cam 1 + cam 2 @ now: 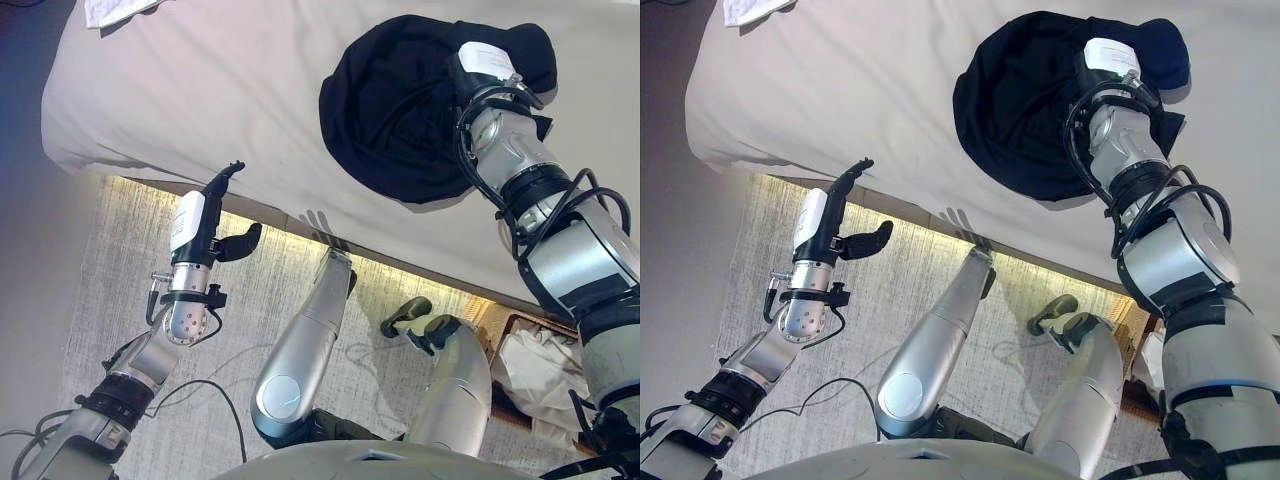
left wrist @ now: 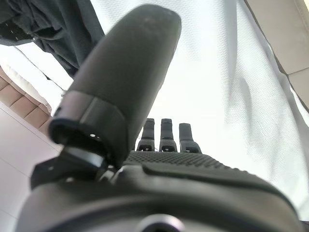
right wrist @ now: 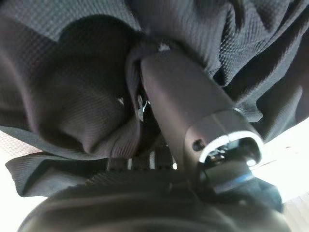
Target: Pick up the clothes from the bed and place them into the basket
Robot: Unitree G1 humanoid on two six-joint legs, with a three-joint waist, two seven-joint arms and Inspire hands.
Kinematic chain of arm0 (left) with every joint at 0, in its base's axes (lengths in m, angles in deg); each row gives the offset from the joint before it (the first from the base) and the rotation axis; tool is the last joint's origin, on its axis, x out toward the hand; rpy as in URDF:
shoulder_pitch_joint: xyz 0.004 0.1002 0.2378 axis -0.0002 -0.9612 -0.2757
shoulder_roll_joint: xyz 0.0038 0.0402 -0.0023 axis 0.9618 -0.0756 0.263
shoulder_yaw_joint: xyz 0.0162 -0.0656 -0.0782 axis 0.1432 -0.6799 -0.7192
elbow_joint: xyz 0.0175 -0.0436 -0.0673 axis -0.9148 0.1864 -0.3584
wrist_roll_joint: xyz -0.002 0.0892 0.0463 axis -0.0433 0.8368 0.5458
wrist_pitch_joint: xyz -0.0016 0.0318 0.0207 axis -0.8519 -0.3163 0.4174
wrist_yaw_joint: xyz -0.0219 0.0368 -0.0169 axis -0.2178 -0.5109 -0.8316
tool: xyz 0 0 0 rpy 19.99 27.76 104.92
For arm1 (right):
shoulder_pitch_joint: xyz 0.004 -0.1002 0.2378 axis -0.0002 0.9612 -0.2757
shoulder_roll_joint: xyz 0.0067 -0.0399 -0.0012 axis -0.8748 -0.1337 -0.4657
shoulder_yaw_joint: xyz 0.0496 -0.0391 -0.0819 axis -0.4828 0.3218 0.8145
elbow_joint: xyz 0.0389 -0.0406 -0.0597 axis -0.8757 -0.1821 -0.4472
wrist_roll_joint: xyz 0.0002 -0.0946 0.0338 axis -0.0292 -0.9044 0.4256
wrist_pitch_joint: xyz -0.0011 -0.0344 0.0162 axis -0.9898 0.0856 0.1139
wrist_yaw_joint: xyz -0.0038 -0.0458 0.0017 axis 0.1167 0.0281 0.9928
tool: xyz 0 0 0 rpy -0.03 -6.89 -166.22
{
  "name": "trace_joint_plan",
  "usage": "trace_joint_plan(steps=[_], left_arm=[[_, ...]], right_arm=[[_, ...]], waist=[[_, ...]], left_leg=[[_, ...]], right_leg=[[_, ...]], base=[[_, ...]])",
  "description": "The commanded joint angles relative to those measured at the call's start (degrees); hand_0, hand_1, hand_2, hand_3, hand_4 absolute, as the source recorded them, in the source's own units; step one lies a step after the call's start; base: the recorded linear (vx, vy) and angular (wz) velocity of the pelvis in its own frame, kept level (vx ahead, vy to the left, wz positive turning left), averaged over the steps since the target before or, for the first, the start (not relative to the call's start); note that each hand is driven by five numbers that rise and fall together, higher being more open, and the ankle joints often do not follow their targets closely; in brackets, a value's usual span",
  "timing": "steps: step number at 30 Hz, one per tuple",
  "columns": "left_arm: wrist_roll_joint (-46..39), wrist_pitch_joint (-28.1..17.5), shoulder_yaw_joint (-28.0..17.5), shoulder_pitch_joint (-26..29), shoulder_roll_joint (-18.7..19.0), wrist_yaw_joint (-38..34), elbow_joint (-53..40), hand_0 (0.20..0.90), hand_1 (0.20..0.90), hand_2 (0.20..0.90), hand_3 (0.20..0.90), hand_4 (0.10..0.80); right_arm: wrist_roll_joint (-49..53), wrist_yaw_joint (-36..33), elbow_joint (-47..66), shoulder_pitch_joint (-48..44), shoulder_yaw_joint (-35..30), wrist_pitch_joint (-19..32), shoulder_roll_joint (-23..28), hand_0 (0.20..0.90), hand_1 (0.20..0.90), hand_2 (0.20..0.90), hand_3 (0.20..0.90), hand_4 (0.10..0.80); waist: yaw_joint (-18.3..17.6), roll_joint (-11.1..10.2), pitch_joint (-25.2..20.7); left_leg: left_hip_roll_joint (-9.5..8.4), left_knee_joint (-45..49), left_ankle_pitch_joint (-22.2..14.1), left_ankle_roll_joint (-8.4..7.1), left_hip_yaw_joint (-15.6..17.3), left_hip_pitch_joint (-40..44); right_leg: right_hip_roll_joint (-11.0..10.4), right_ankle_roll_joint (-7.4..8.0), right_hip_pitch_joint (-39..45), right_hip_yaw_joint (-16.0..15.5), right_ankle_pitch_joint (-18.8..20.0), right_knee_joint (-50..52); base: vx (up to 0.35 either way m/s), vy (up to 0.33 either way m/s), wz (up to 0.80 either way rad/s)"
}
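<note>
A black garment (image 1: 400, 110) lies bunched on the pale bed sheet (image 1: 200, 80) at the right. My right hand (image 1: 487, 62) is buried in its far part. In the right wrist view the thumb (image 3: 183, 96) presses into a gathered fold of the black cloth (image 3: 63, 87), and the fingers are covered by it. My left hand (image 1: 200, 225) hovers open just off the bed's near edge, fingers (image 2: 164, 140) straight, thumb out, holding nothing. The basket (image 1: 520, 330) stands on the floor at the lower right with a white cloth (image 1: 545, 365) in it.
A white piece of cloth (image 1: 115, 10) lies at the bed's far left corner. A light woven rug (image 1: 110, 260) covers the floor beside the bed. The bed's near edge runs diagonally between my two hands.
</note>
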Motion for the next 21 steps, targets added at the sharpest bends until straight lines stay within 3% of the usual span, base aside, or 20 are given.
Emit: trace_joint_plan(steps=[1,10,11,16,21], left_arm=[[-0.7,-2.4,-2.0,0.7,1.4,-3.0,-4.6,0.900,0.900,0.900,0.900,0.800],[-0.7,-2.4,-2.6,1.6,1.2,-1.2,-2.2,0.900,0.900,0.900,0.900,0.800],[-0.7,-2.5,-2.8,1.9,1.2,-1.0,-1.9,0.900,0.900,0.900,0.900,0.800],[-0.3,-1.9,-3.3,2.8,1.1,-1.1,-0.3,0.900,0.900,0.900,0.900,0.800],[0.2,0.2,-3.4,2.2,1.0,-0.9,1.5,0.900,0.900,0.900,0.900,0.800]], right_arm=[[1.2,-0.2,0.1,-1.4,2.6,1.8,1.0,0.300,0.300,0.300,0.200,0.100],[3.3,1.3,0.1,0.2,0.3,1.4,1.7,0.300,0.300,0.300,0.200,0.100],[4.0,1.0,0.3,0.2,0.1,1.2,2.4,0.300,0.300,0.300,0.200,0.100],[6.4,-0.9,2.3,0.8,-1.0,2.0,4.9,0.300,0.300,0.300,0.200,0.100],[9.6,-2.5,8.1,4.2,-3.9,4.1,9.6,0.300,0.300,0.300,0.200,0.100]], waist=[[0.6,2.8,-2.6],[-1.2,1.6,-2.6],[-1.6,1.6,-2.6],[-4.0,0.3,-2.7],[-7.7,-2.2,-7.0]], left_leg=[[-2.74,3.9,-9.0,7.18,6.4,5.5],[-0.50,-6.8,-5.9,5.86,6.2,17.5],[0.02,-9.0,-3.6,5.91,6.3,18.3],[1.53,-14.6,-2.2,5.41,7.3,25.3],[3.13,-19.8,-1.8,4.88,9.9,31.0]], right_leg=[[6.8,-0.42,5.0,-0.8,6.1,-4.8],[7.4,0.99,15.9,0.4,9.5,-15.5],[7.6,0.44,16.7,-0.3,11.6,-17.9],[9.2,1.15,22.9,1.7,14.2,-25.9],[11.7,2.19,28.1,4.2,16.8,-34.5]], base=[[0.058,-0.001,-0.03],[0.032,-0.008,-0.13],[-0.055,-0.005,-0.20],[-0.009,-0.018,-0.26],[0.066,-0.003,-0.33]])
